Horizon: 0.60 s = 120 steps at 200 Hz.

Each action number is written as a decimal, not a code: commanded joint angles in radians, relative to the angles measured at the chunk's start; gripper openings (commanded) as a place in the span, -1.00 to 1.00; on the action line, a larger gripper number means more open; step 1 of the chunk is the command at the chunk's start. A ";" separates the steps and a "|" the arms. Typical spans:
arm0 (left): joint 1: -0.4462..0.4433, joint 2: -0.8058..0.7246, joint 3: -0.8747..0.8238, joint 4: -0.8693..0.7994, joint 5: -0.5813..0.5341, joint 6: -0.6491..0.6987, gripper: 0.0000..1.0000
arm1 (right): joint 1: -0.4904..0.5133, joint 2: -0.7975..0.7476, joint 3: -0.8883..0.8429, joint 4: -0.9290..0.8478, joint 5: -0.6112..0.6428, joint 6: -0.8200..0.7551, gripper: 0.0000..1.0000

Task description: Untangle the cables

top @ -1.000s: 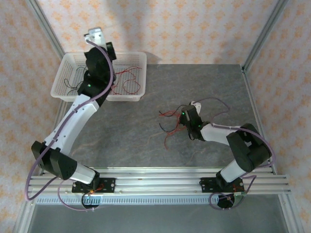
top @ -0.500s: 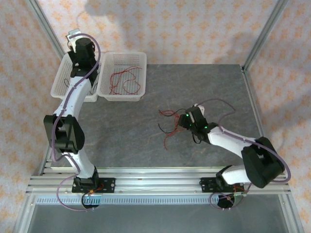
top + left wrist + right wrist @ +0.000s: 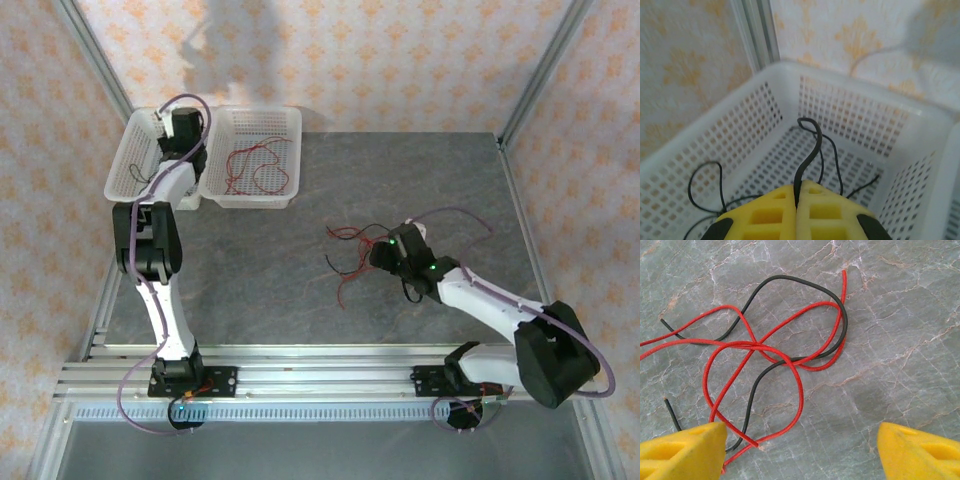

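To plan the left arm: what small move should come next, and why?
Probably open the left gripper. It is shut on a black wire hanging over the basket's left compartment, where other black wires already lie, so releasing would drop it with its kind.

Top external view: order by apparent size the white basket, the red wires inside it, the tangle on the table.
1. white basket, largest.
2. tangle and red wires look alike, so they are not ranked.
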 commanded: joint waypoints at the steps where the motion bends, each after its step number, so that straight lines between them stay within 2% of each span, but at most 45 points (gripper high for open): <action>1: 0.005 0.034 -0.011 -0.026 -0.008 -0.038 -1.00 | -0.003 -0.035 0.029 -0.039 -0.004 -0.009 0.56; 25: 0.016 0.064 -0.009 -0.053 -0.019 -0.062 -1.00 | -0.003 -0.037 0.029 -0.055 -0.003 -0.010 0.56; 54: 0.036 0.076 0.010 -0.111 0.030 -0.112 -0.99 | -0.003 -0.075 0.029 -0.070 -0.005 -0.008 0.56; 63: 0.040 0.076 0.016 -0.134 0.054 -0.129 -0.84 | -0.003 -0.076 0.031 -0.073 -0.005 -0.008 0.56; 74: 0.043 0.073 0.024 -0.162 0.075 -0.153 -0.52 | -0.003 -0.073 0.034 -0.080 -0.003 -0.003 0.56; 88: 0.043 0.066 0.040 -0.208 0.102 -0.179 -0.23 | -0.003 -0.065 0.045 -0.094 0.002 0.008 0.56; 102: 0.043 0.053 0.069 -0.264 0.127 -0.216 -0.03 | -0.003 -0.050 0.058 -0.122 0.003 0.017 0.56; 120: 0.043 0.033 0.108 -0.334 0.146 -0.260 0.11 | -0.003 -0.021 0.078 -0.171 0.001 0.029 0.58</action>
